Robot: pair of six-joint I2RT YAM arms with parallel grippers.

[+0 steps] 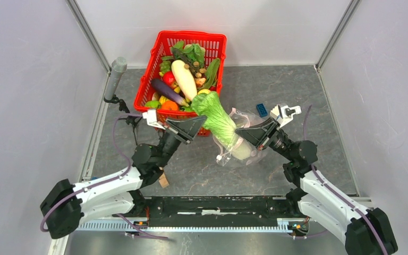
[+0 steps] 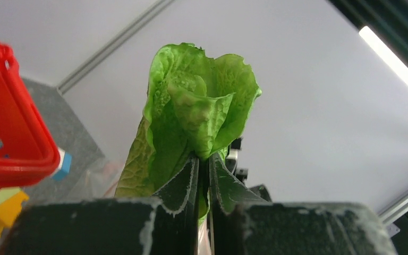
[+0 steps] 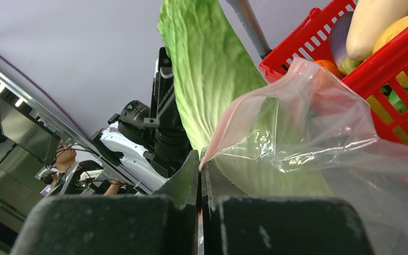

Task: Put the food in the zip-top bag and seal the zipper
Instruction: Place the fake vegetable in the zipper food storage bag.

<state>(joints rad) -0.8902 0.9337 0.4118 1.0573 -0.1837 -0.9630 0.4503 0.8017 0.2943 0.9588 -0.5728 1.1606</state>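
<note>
Left hand clamps the napa cabbage just beside the red basket; right hand pinches the zip-top bag by its mouth — best to slide the cabbage deeper, mouth held taut.

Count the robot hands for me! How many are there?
2. The left gripper, by the red basket, pinches the cabbage by its leafy end. The right gripper pinches the bag at its mouth.
</note>
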